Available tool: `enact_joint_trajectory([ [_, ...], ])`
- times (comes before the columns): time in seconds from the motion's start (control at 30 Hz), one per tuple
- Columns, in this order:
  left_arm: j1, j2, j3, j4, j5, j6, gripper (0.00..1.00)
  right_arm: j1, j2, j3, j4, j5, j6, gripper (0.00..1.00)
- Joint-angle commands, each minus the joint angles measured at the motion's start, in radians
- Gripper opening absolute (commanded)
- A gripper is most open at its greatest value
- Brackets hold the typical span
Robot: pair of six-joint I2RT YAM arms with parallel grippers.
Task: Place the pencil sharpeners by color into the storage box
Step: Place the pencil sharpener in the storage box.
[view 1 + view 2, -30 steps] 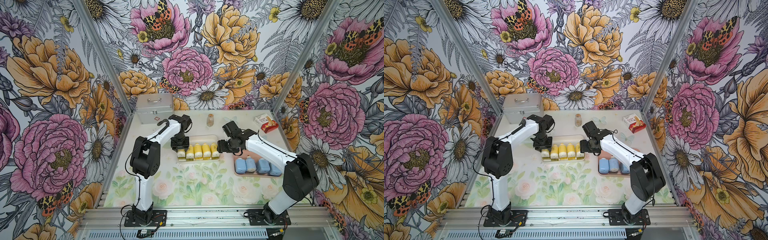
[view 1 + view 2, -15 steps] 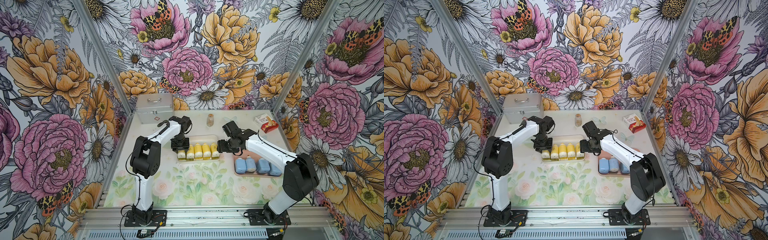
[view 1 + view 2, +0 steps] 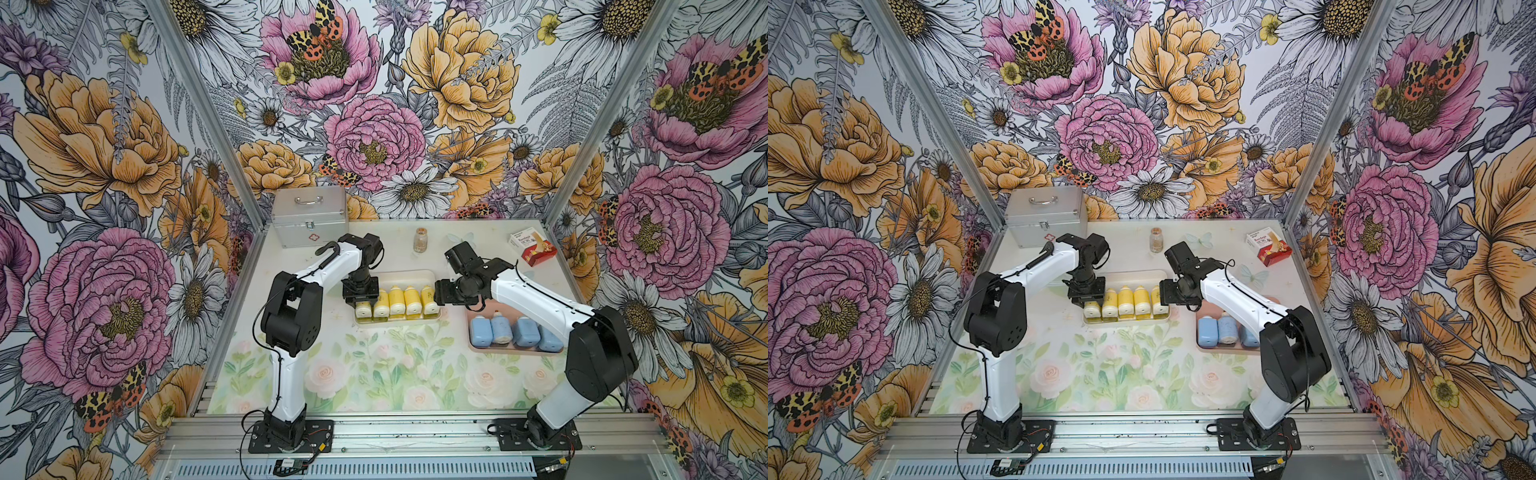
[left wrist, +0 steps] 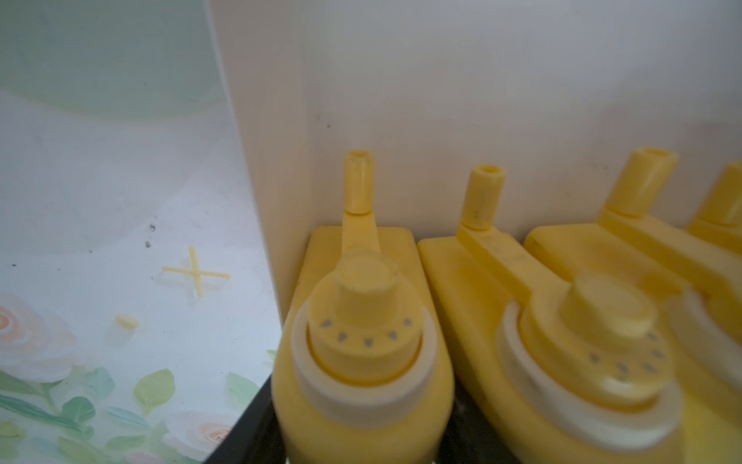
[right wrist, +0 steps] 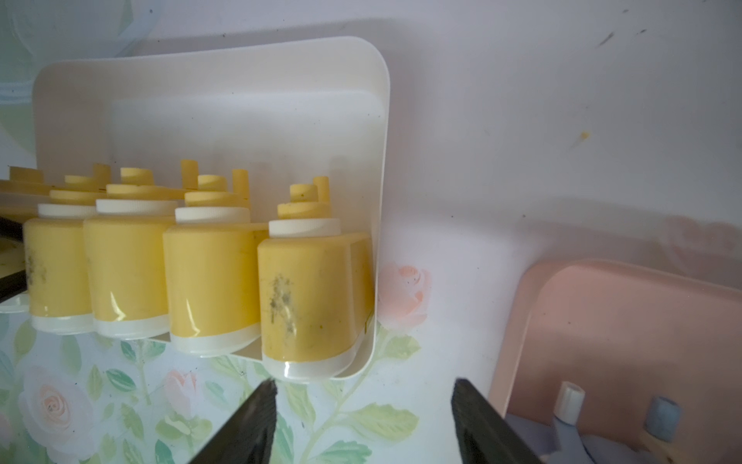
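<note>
Five yellow pencil sharpeners (image 3: 397, 300) lie side by side in a white storage box (image 3: 395, 275). My left gripper (image 3: 362, 300) reaches down at the row's left end and is shut on the end yellow sharpener (image 4: 361, 361), which rests in the box beside its neighbour (image 4: 562, 341). Several light-blue pencil sharpeners (image 3: 500, 328) lie in a pink storage box (image 3: 515, 350) to the right. My right gripper (image 5: 363, 401) stands open and empty over the mat, between the white box's right end (image 5: 377, 201) and the pink box (image 5: 622, 321).
A silver case (image 3: 309, 216) stands at the back left. A brown glass vial (image 3: 420, 240) stands at the back middle, and a red and white carton (image 3: 533, 248) at the back right. A flower-printed mat (image 3: 395, 374) covers the table.
</note>
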Motion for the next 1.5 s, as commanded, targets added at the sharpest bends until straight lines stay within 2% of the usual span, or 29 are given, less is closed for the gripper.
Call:
enact_joint_trajectory([
  [0.0,0.012,0.023,-0.039,0.042,0.019,-0.002,0.44,-0.010,-0.016,-0.011,0.016,0.008,-0.008,0.71],
  [0.63,0.018,-0.002,-0.041,0.039,0.021,-0.006,0.59,-0.010,-0.013,-0.008,0.019,0.003,-0.005,0.71],
  [1.47,0.023,-0.097,-0.031,0.029,0.023,-0.020,0.60,-0.008,-0.008,0.012,0.021,-0.011,-0.004,0.71],
])
